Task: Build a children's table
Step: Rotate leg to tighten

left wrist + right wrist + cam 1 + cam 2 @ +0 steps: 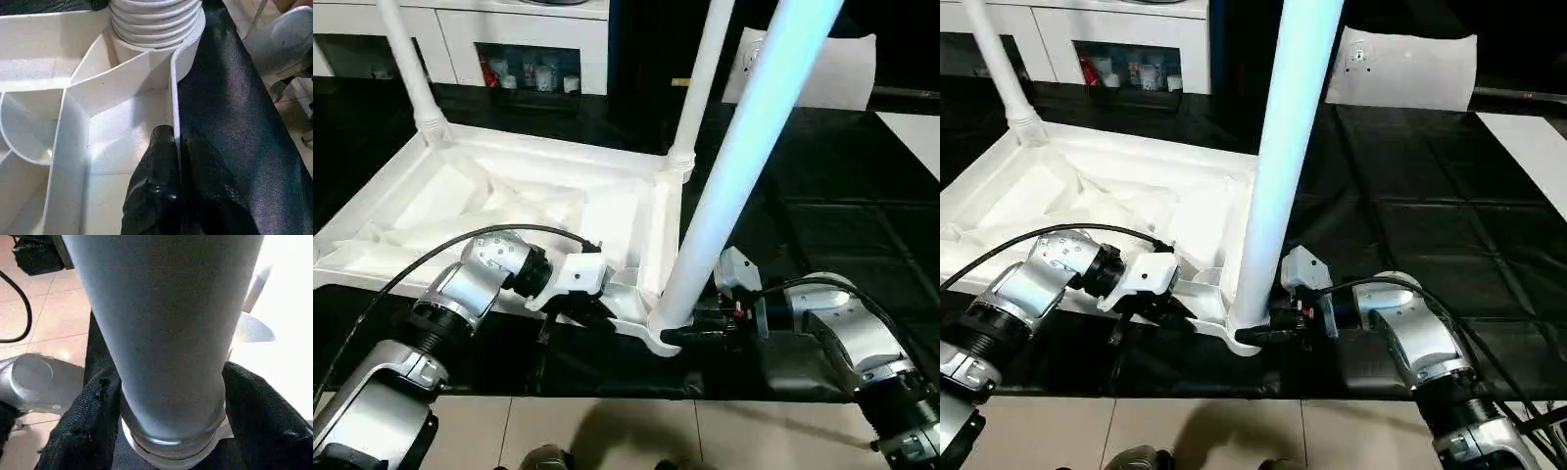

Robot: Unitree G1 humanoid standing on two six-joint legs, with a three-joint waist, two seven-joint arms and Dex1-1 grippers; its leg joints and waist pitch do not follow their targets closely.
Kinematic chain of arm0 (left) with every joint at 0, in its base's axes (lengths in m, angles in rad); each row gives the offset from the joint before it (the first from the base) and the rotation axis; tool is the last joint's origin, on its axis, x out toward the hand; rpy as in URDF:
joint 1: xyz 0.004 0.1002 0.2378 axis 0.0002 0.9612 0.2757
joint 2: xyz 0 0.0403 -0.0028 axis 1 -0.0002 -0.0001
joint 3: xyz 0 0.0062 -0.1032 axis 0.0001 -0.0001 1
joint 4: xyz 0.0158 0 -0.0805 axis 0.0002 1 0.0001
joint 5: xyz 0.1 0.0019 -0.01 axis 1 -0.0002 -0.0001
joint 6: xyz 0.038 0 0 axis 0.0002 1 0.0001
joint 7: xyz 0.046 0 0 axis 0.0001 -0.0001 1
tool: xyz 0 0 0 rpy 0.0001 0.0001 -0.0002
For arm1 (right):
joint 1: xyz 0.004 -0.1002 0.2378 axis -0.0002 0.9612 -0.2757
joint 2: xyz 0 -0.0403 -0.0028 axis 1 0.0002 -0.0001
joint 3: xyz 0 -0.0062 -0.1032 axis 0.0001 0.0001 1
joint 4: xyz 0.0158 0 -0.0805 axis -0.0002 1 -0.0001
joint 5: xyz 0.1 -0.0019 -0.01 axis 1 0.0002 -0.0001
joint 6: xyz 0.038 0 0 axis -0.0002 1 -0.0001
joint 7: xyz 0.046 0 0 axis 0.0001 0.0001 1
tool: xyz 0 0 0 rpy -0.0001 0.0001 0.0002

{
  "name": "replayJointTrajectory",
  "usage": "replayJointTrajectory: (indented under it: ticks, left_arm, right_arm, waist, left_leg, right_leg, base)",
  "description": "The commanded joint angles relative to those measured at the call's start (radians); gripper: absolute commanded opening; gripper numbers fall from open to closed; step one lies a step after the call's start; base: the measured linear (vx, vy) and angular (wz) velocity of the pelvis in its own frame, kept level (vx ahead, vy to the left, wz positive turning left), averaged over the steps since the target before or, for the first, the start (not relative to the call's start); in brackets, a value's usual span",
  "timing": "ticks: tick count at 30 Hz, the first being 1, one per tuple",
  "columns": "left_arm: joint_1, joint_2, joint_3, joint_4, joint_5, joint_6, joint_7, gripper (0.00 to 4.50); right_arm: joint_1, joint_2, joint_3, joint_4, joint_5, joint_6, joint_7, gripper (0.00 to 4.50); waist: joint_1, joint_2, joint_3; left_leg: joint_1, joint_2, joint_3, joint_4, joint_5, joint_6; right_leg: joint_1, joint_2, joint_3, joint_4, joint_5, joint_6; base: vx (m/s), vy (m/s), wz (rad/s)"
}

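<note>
left fingers [166, 161] — pinching table top [509, 196] rim | right fingers [98, 401] — around near leg [744, 147] base, both touching

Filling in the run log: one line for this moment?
left gripper: shut on tabletop rim | right gripper: around leg base | leg: upright in socket

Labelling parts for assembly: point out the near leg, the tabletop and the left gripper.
near leg [724, 186], left eye view, mid shaft.
tabletop [509, 162], left eye view, far rim.
left gripper [177, 147], left wrist view, fingertips pinching the rim.
</note>
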Motion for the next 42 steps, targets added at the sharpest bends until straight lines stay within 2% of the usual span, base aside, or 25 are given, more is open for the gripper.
replayJointTrajectory:
  ticks: [1, 2, 4, 5, 7, 8, 9, 10, 12, 13, 15, 16, 18, 21, 23, 24, 28, 30, 32, 35, 37, 38, 39, 40, 42]
  left_arm:
    - [-0.017, -0.005, -0.005, -0.021, -0.003, -0.009, -0.03, 0.0]
    - [-0.003, -0.009, 0.02, -0.038, -0.018, 0.028, 0.004, 0.0]
    - [0.002, -0.011, 0.028, -0.044, -0.022, 0.04, 0.018, 0.0]
    - [0.021, -0.023, 0.059, -0.073, -0.025, 0.104, 0.102, 0.0]
    - [0.033, -0.04, 0.078, -0.093, -0.023, 0.155, 0.166, 0.0]
    - [0.05, -0.072, 0.107, -0.121, -0.026, 0.218, 0.254, 0.0]
    - [0.05, -0.072, 0.107, -0.121, -0.026, 0.218, 0.254, 0.0]
    - [0.059, -0.095, 0.12, -0.139, -0.021, 0.254, 0.308, 0.0]
    - [0.081, -0.193, 0.148, -0.193, 0.013, 0.368, 0.493, 0.0]
    - [0.084, -0.21, 0.152, -0.201, 0.019, 0.387, 0.521, 0.0]
    - [0.086, -0.274, 0.167, -0.224, 0.038, 0.446, 0.615, 0.0]
    - [0.083, -0.291, 0.169, -0.225, 0.042, 0.457, 0.638, 0.0]
    - [0.063, -0.356, 0.17, -0.209, 0.056, 0.486, 0.725, 0.0]
    - [0.04, -0.392, 0.158, -0.194, 0.074, 0.497, 0.774, 0.0]
    - [0.034, -0.393, 0.155, -0.194, 0.087, 0.493, 0.776, 0.0]
    - [0.034, -0.39, 0.154, -0.195, 0.095, 0.494, 0.771, 0.0]
    - [0.046, -0.338, 0.151, -0.201, 0.112, 0.486, 0.736, 0.0]
    - [0.06, -0.3, 0.157, -0.205, 0.107, 0.471, 0.707, 0.0]
    - [0.07, -0.267, 0.158, -0.203, 0.101, 0.449, 0.682, 0.0]
    - [0.077, -0.241, 0.157, -0.199, 0.093, 0.424, 0.655, 0.0]
    - [0.083, -0.206, 0.154, -0.187, 0.082, 0.372, 0.596, 0.0]
    - [0.083, -0.206, 0.154, -0.187, 0.082, 0.372, 0.596, 0.0]
    - [0.09, -0.175, 0.138, -0.176, 0.066, 0.311, 0.515, 0.0]
    - [0.09, -0.173, 0.137, -0.175, 0.065, 0.306, 0.51, 0.0]
    - [0.092, -0.142, 0.114, -0.163, 0.05, 0.263, 0.441, 0.0]
  right_arm:
    - [0.0, 0.004, -0.001, 0.006, 0.01, 0.015, 0.003, 2.75]
    - [0.019, 0.025, -0.013, -0.019, 0.041, 0.073, -0.019, 2.74]
    - [0.026, 0.032, -0.016, -0.029, 0.05, 0.092, -0.028, 2.74]
    - [0.063, 0.061, -0.022, -0.078, 0.08, 0.16, -0.078, 2.73]
    - [0.084, 0.097, -0.027, -0.093, 0.067, 0.17, -0.15, 2.73]
    - [0.108, 0.158, -0.035, -0.1, 0.038, 0.162, -0.26, 2.72]
    - [0.108, 0.158, -0.035, -0.1, 0.038, 0.162, -0.26, 2.72]
    - [0.119, 0.198, -0.041, -0.1, 0.023, 0.158, -0.327, 2.72]
    - [0.118, 0.359, -0.075, -0.06, -0.02, 0.176, -0.573, 2.72]
    - [0.116, 0.382, -0.079, -0.055, -0.026, 0.179, -0.608, 2.72]
    - [0.092, 0.459, -0.09, -0.018, -0.063, 0.194, -0.739, 2.72]
    - [0.081, 0.478, -0.095, -0.003, -0.071, 0.191, -0.771, 2.72]
    - [0.025, 0.544, -0.11, 0.069, -0.098, 0.18, -0.888, 2.72]
    - [-0.025, 0.599, -0.138, 0.116, -0.108, 0.168, -0.972, 2.72]
    - [-0.033, 0.614, -0.154, 0.118, -0.101, 0.156, -0.97, 2.72]
    - [-0.033, 0.616, -0.16, 0.117, -0.103, 0.149, -0.961, 3.28]
    - [-0.004, 0.578, -0.177, 0.082, -0.1, 0.132, -0.917, 3.63]
    - [0.027, 0.528, -0.176, 0.046, -0.097, 0.111, -0.871, 3.88]
    - [0.052, 0.48, -0.179, 0.011, -0.092, 0.102, -0.836, 3.91]
    - [0.071, 0.435, -0.184, -0.019, -0.084, 0.094, -0.79, 4.23]
    - [0.09, 0.366, -0.198, -0.053, -0.072, 0.081, -0.717, 4.33]
    - [0.09, 0.366, -0.198, -0.053, -0.072, 0.081, -0.717, 4.46]
    - [0.094, 0.301, -0.213, -0.063, -0.062, 0.06, -0.638, 4.46]
    - [0.094, 0.297, -0.213, -0.063, -0.062, 0.058, -0.633, 4.46]
    - [0.095, 0.237, -0.221, -0.064, -0.053, 0.039, -0.553, 4.46]
  waist:
    - [-0.006, 0.001, -0.064]
    - [-0.005, 0.009, -0.063]
    - [-0.006, 0.006, -0.063]
    - [-0.007, 0.007, -0.06]
    - [-0.01, 0.009, -0.054]
    - [-0.017, 0.007, -0.05]
    - [-0.018, 0.008, -0.047]
    - [-0.022, 0.005, -0.045]
    - [-0.049, 0.005, -0.039]
    - [-0.055, 0.004, -0.04]
    - [-0.068, 0.003, -0.039]
    - [-0.074, 0.004, -0.037]
    - [-0.083, 0.003, -0.037]
    - [-0.087, 0.003, -0.037]
    - [-0.085, 0.005, -0.04]
    - [-0.084, 0.005, -0.042]
    - [-0.08, 0.006, -0.045]
    - [-0.079, 0.006, -0.046]
    - [-0.08, 0.006, -0.045]
    - [-0.083, 0.005, -0.043]
    - [-0.084, 0.004, -0.042]
    - [-0.084, 0.003, -0.042]
    - [-0.083, 0.002, -0.043]
    - [-0.081, 0.001, -0.043]
    - [-0.076, 0.003, -0.045]
  left_leg:
    - [0.022, 0.076, -0.023, -0.066, -0.131, 0.071]
    - [0.022, 0.075, -0.024, -0.066, -0.132, 0.071]
    - [0.022, 0.076, -0.024, -0.067, -0.14, 0.068]
    - [0.023, 0.08, -0.025, -0.071, -0.145, 0.06]
    - [0.025, 0.077, -0.027, -0.074, -0.194, 0.037]
    - [0.023, 0.076, -0.028, -0.079, -0.221, 0.018]
    - [0.026, 0.074, -0.03, -0.079, -0.24, 0.011]
    - [0.026, 0.071, -0.031, -0.079, -0.257, 0.007]
    - [0.023, 0.073, -0.039, -0.087, -0.295, -0.022]
    - [0.023, 0.072, -0.04, -0.087, -0.307, -0.031]
    - [0.023, 0.067, -0.042, -0.084, -0.313, -0.026]
    - [0.028, 0.062, -0.039, -0.08, -0.321, -0.011]
    - [0.025, 0.06, -0.037, -0.079, -0.306, 0.001]
    - [0.023, 0.057, -0.036, -0.079, -0.289, 0.009]
    - [0.022, 0.06, -0.033, -0.08, -0.27, 0.024]
    - [0.02, 0.06, -0.031, -0.08, -0.251, 0.033]
    - [0.016, 0.061, -0.026, -0.081, -0.178, 0.062]
    - [0.015, 0.062, -0.024, -0.079, -0.17, 0.073]
    - [0.012, 0.062, -0.025, -0.081, -0.164, 0.079]
    - [0.012, 0.061, -0.024, -0.08, -0.189, 0.078]
    - [0.012, 0.062, -0.025, -0.08, -0.196, 0.076]
    - [0.012, 0.062, -0.024, -0.079, -0.191, 0.078]
    - [0.013, 0.063, -0.023, -0.078, -0.179, 0.083]
    - [0.013, 0.062, -0.023, -0.077, -0.176, 0.089]
    - [0.017, 0.066, -0.019, -0.075, -0.145, 0.098]
  right_leg:
    - [0.051, -0.1, 0.061, -0.068, -0.139, -0.227]
    - [0.051, -0.101, 0.061, -0.068, -0.137, -0.229]
    - [0.051, -0.101, 0.06, -0.07, -0.142, -0.231]
    - [0.05, -0.102, 0.062, -0.069, -0.143, -0.231]
    - [0.045, -0.103, 0.061, -0.081, -0.231, -0.216]
    - [0.045, -0.103, 0.061, -0.085, -0.293, -0.199]
    - [0.039, -0.104, 0.061, -0.092, -0.336, -0.189]
    - [0.041, -0.106, 0.06, -0.098, -0.379, -0.174]
    - [0.035, -0.103, 0.059, -0.099, -0.444, -0.156]
    - [0.035, -0.104, 0.057, -0.1, -0.468, -0.149]
    - [0.034, -0.106, 0.058, -0.109, -0.509, -0.127]
    - [0.027, -0.103, 0.06, -0.12, -0.534, -0.112]
    - [0.025, -0.101, 0.062, -0.119, -0.519, -0.114]
    - [0.026, -0.097, 0.061, -0.119, -0.517, -0.101]
    - [0.026, -0.094, 0.064, -0.115, -0.442, -0.102]
    - [0.029, -0.093, 0.065, -0.111, -0.394, -0.112]
    - [0.039, -0.093, 0.064, -0.099, -0.252, -0.154]
    - [0.043, -0.094, 0.064, -0.097, -0.233, -0.159]
    - [0.045, -0.093, 0.063, -0.096, -0.224, -0.163]
    - [0.045, -0.094, 0.062, -0.104, -0.281, -0.158]
    - [0.044, -0.093, 0.063, -0.106, -0.31, -0.149]
    - [0.045, -0.093, 0.064, -0.105, -0.307, -0.147]
    - [0.043, -0.092, 0.064, -0.103, -0.289, -0.153]
    - [0.043, -0.093, 0.064, -0.104, -0.284, -0.154]
    - [0.042, -0.092, 0.065, -0.095, -0.218, -0.179]
  base:
    - [0.0, 0.0, 0.0]
    - [0.0, 0.0, 0.0]
    - [0.0, 0.0, 0.0]
    - [0.0, 0.0, 0.0]
    - [0.0, 0.0, 0.0]
    - [0.0, 0.0, 0.0]
    - [0.0, 0.0, 0.0]
    - [0.0, 0.0, 0.0]
    - [0.0, 0.0, 0.0]
    - [0.0, 0.0, 0.0]
    - [0.0, 0.0, 0.0]
    - [0.0, 0.0, 0.0]
    - [0.0, 0.0, 0.0]
    - [0.0, 0.0, 0.0]
    - [0.0, 0.0, 0.0]
    - [0.0, 0.0, 0.0]
    - [0.0, 0.0, 0.0]
    - [0.0, 0.0, 0.0]
    - [0.0, 0.0, 0.0]
    - [0.0, 0.0, 0.0]
    - [0.0, 0.0, 0.0]
    - [0.0, 0.0, 0.0]
    - [0.0, 0.0, 0.0]
    - [0.0, 0.0, 0.0]
    - [0.0, 0.0, 0.0]
